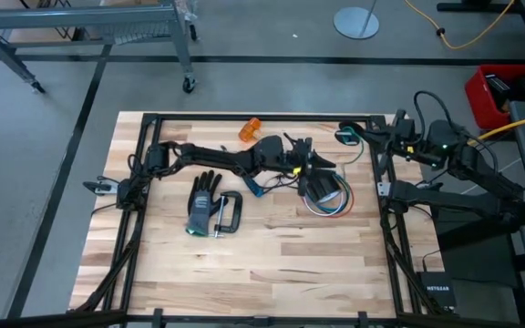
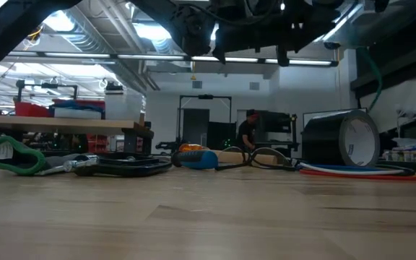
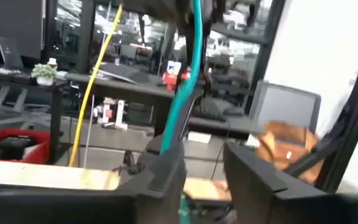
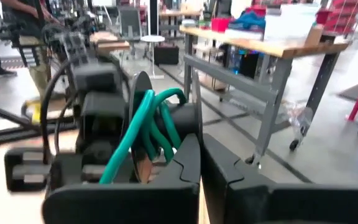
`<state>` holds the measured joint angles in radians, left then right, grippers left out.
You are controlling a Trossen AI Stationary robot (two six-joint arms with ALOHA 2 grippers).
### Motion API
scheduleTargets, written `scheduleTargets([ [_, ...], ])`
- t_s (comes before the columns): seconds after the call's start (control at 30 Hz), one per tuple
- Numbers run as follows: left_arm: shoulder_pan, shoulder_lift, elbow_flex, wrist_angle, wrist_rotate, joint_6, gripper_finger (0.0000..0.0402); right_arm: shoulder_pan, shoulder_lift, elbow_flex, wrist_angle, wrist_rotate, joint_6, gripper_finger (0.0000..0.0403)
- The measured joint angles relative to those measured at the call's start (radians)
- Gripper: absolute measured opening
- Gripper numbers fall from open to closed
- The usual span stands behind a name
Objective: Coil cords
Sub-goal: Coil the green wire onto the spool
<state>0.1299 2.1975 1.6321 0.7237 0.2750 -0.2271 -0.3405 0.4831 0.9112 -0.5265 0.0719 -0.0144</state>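
Left pincer point(image 3: 201, 177): fingers parted around the teal cord point(image 3: 188, 93); grip unclear
Right pincer point(image 4: 201, 165): closed on rim of teal cord's spool; worktop's point(image 1: 272, 264) 1 o'clock corner

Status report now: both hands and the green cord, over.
Left hand open, green cord between its fingers. Right hand shut on rim of same cord's spool at table's far right corner. Tape roll and wire bundle under left arm.

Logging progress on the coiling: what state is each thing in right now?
Teal cord, partly looped, strung between both pincers.
Left pincer, open, teal cord in its gap.
Right pincer, shut.
Red, white and blue wires, lying in loose loops.
Tape roll, on edge.
Glove, lying flat.
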Motion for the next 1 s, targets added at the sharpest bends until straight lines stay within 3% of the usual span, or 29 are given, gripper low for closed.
scheduleTargets([
  [0.27, -0.033, 0.0, 0.0, -0.021, -0.043, 0.177, 0.0167, 0.0, 0.0, 0.0, 0.083, 0.0, -0.032, 0.0001],
  [0.57, -0.038, 0.001, 0.0, -0.014, -0.082, 0.22, 0.0171, 0.0, 0.009, 0.0, 0.177, -0.034, -0.044, 0.0001],
  [1.0, -0.041, 0.002, 0.0, 0.006, -0.081, 0.23, 0.017, 0.0, 0.161, 0.0, 0.284, -0.081, -0.073, 0.0001],
])
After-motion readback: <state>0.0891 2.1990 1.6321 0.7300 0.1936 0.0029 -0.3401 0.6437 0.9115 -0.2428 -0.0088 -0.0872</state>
